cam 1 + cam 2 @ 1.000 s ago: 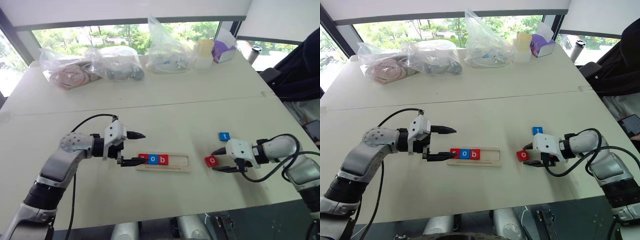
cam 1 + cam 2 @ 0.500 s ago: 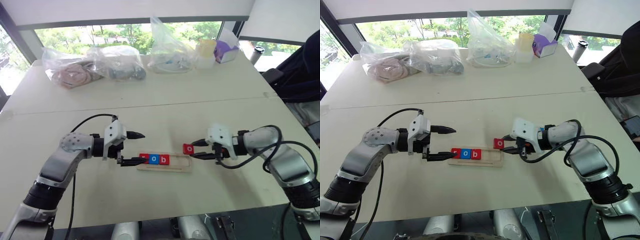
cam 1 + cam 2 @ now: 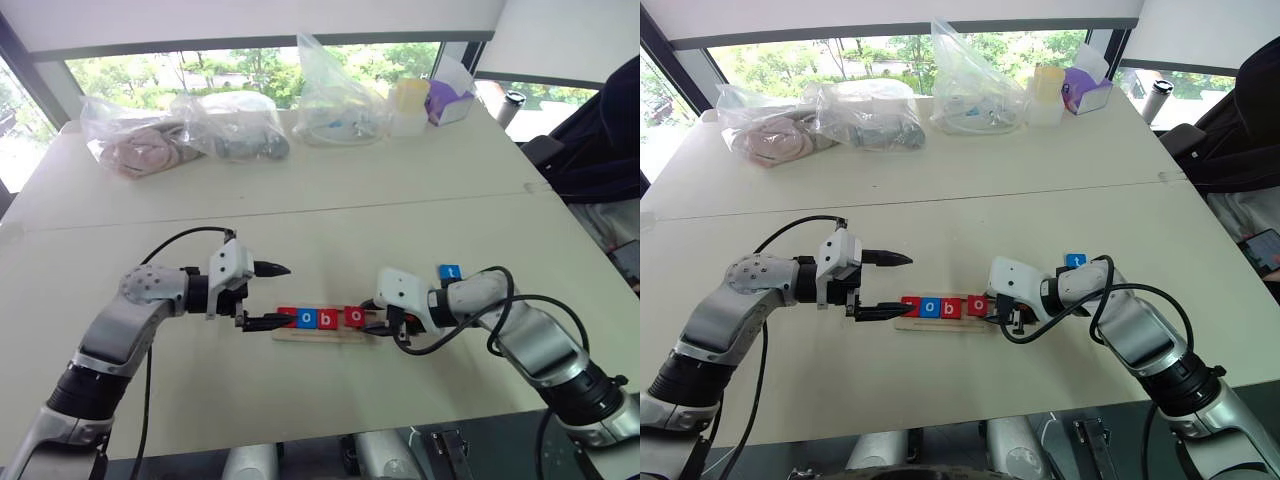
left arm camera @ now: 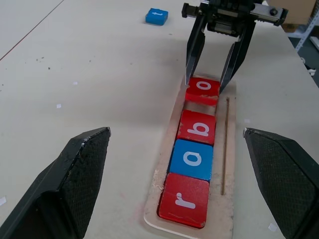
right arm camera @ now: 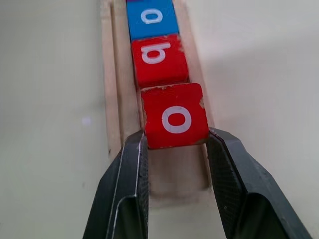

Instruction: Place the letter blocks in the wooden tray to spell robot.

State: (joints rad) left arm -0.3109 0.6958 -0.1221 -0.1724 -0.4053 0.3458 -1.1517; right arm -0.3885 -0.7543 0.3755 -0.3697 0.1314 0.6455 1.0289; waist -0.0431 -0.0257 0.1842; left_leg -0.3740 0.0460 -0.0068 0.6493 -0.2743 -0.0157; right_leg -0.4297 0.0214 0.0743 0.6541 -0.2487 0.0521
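- An office or lab room set up for robot trials.
- Two long pale tables [image 3: 420, 215] stand pushed together, with a seam running between them.
- A row of windows [image 3: 250, 65] behind them looks out on green trees.
- Clear plastic bags [image 3: 180, 130] of odds and ends sit along the far edge, with a tissue box [image 3: 447, 100] and a lidded cup [image 3: 508, 105].
- A dark office chair [image 3: 600, 140] stands at the right side.
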